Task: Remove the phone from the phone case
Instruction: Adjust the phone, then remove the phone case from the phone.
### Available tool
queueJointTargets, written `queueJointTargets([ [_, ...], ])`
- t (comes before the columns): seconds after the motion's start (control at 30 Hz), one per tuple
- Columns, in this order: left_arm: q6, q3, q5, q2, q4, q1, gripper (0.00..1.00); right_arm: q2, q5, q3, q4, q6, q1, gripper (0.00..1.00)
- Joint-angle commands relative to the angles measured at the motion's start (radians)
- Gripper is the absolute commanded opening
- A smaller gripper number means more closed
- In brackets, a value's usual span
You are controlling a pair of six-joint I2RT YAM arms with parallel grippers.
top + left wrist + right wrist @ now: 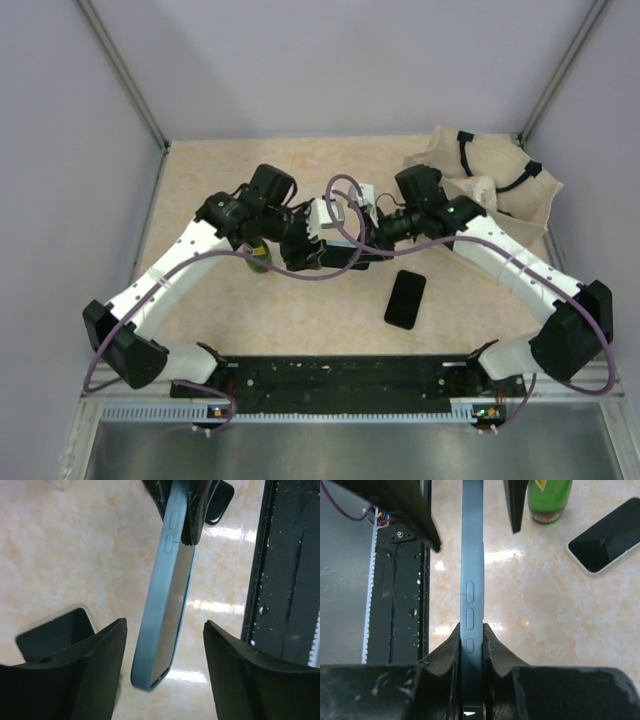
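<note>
The right gripper (471, 630) clamped one end of the phone case (471, 555); the left gripper (165, 625) straddled it, jaws apart. That narrow hold could have let it pivot or slip

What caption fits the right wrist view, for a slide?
Right gripper shut on the blue phone case, held edge-on above the table, green bottle beyond.

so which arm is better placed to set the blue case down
Right: the right claw is shut on the blue case, while the left claw stands open either side of it, not gripping.
</note>
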Motion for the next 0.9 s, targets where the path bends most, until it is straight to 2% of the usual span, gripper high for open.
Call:
queueJointTargets([
  [0.0,-0.028,-0.044,0.064,-0.142,0.204,0.030,0.73,-0.026,-0.015,0.059,0.004,0.082,-0.015,0.00],
  [0.2,-0.134,-0.088,0.343,-0.205,0.279,0.256,0.77,-0.052,-0.038,0.093,-0.005,0.077,-0.039,0.00],
  [0.33,-0.263,-0.125,0.486,-0.213,0.374,0.336,0.77,-0.063,-0.058,0.114,-0.008,0.074,-0.039,0.00],
  [0.47,-0.482,-0.228,0.606,-0.224,0.581,0.361,0.77,-0.063,-0.053,0.134,-0.010,0.073,-0.039,0.00],
  [0.63,-0.749,-0.352,0.675,-0.238,0.864,0.361,0.76,-0.067,-0.042,0.139,-0.008,0.059,-0.038,0.00],
  [0.77,-0.910,-0.406,0.702,-0.236,1.053,0.361,0.65,-0.067,-0.044,0.137,-0.007,0.054,-0.039,0.00],
  [0.87,-0.952,-0.418,0.715,-0.230,1.095,0.361,0.58,-0.069,-0.039,0.127,-0.007,0.045,-0.038,0.00],
])
